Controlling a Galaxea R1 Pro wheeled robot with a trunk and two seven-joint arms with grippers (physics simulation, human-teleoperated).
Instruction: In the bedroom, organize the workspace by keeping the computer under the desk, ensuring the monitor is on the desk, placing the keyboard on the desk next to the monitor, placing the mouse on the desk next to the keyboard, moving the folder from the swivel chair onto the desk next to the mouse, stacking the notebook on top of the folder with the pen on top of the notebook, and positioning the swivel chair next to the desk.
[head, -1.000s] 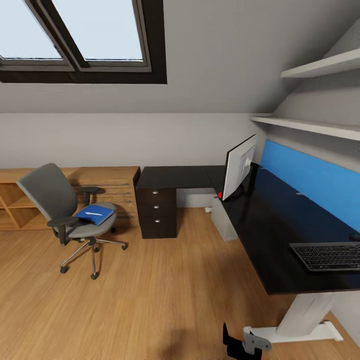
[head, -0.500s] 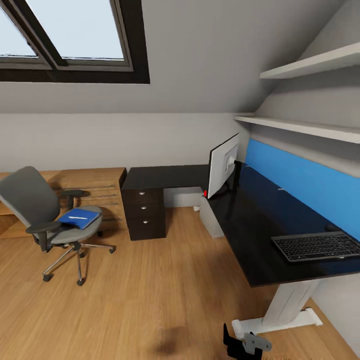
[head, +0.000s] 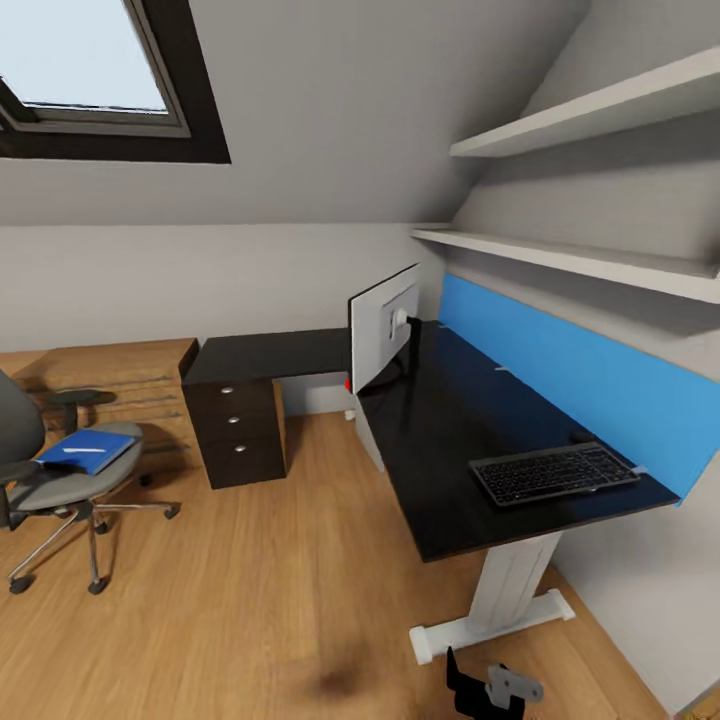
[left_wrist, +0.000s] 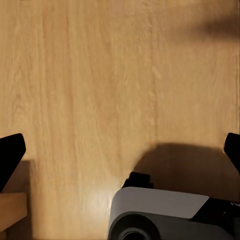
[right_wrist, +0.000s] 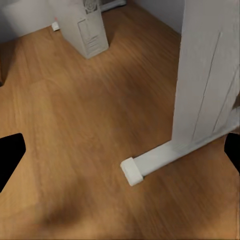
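We are looking across the bedroom from our head camera, and both arms are hanging low with nothing in them. In the left wrist view the left gripper (left_wrist: 120, 150) is showing its two dark fingertips far apart over bare wood floor (left_wrist: 100, 75), so its jaws are spread wide. The right gripper (right_wrist: 120, 155) is likewise standing spread, its fingertips at the edges of the view, and it is looking down at the desk's white leg (right_wrist: 200, 85) and at the computer (right_wrist: 90, 27), a pale tower standing on the floor under the desk.

On the long black desk (head: 440, 440) the monitor (head: 383, 327) is standing near the corner, white back toward us, and the keyboard (head: 553, 472) is lying toward the near end, well apart from it. A small dark shape behind the keyboard may be the mouse, but it is too small for us to tell. The swivel chair (head: 60, 475) is sitting away from the desk, and the blue folder (head: 85, 450) is resting on its seat with the white pen (head: 78, 450) on top; we cannot make out the notebook.

We judge that we are in the survey-and-approach step, with no object handled. The next move calls for driving to the chair and bringing one open gripper down over the seat to take the pen, then the folder.
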